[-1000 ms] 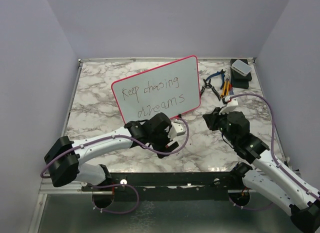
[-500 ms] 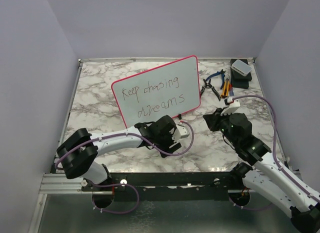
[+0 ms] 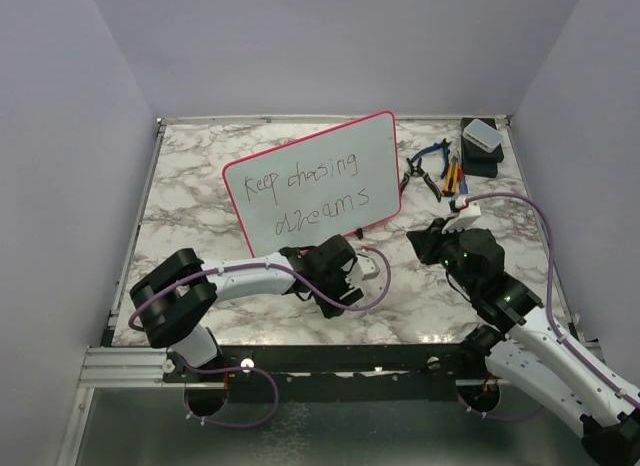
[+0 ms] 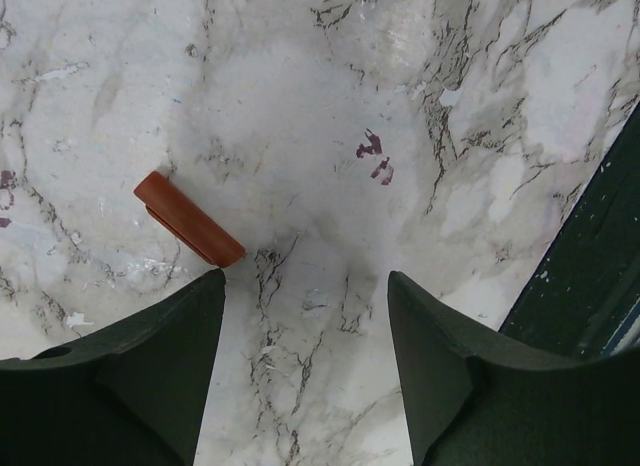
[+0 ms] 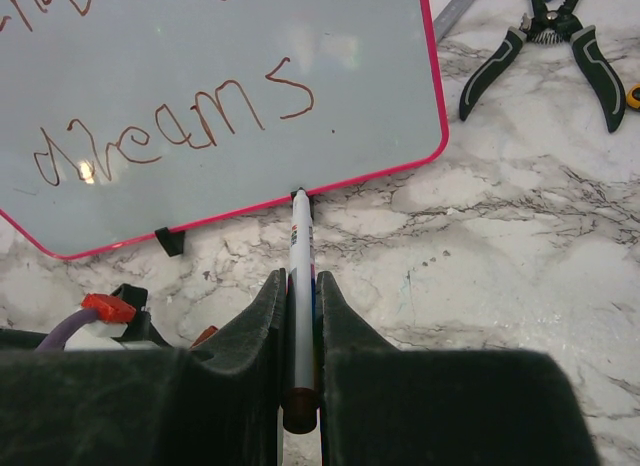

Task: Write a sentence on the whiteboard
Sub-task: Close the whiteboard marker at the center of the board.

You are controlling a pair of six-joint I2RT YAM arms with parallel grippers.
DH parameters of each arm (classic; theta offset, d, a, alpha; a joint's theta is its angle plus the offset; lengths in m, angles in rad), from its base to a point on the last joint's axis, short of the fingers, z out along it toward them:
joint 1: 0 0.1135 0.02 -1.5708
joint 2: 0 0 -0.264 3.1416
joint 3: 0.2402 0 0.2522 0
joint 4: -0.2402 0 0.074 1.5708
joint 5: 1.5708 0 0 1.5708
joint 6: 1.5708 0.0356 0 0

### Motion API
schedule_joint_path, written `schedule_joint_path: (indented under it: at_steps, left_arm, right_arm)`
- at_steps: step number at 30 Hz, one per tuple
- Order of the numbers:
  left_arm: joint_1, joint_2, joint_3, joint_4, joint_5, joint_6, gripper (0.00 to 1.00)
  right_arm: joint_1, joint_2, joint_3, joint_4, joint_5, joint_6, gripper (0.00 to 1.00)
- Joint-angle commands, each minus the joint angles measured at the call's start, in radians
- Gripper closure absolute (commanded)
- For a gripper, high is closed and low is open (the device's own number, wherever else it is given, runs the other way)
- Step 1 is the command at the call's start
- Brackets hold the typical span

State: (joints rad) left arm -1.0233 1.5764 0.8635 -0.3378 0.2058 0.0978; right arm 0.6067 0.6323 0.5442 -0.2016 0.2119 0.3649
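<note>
- Shows the left gripper (image 4: 305,286) drawn back from the whiteboard (image 3: 370,146), jaws apart and empty, beside a red cap (image 4: 189,219).
- Keeps the marker (image 5: 300,256) clamped in the right gripper (image 5: 298,286), tip in the air, clear of the whiteboard.
- Reads complete: the sentence (image 3: 310,186) across the whiteboard; probably capping left.

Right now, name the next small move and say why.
Probably slide the left gripper over the red-brown cap and close on it: its jaws stand open and empty, the cap lies just outside them, and the right gripper holds the marker uncapped, the sentence looking complete.
</note>
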Motion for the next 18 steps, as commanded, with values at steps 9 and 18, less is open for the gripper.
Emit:
schedule_joint_path:
  at_steps: [9, 18]
  left_arm:
    - [0.02, -0.117, 0.008, 0.023, -0.071, -0.27, 0.36]
    - [0.075, -0.117, 0.019, 0.049, -0.091, -0.472, 0.34]
  right_arm:
    - [-0.004, -0.019, -0.016, -0.009, 0.018, 0.002, 0.99]
    - [-0.004, -0.022, -0.018, -0.007, 0.029, 0.012, 0.99]
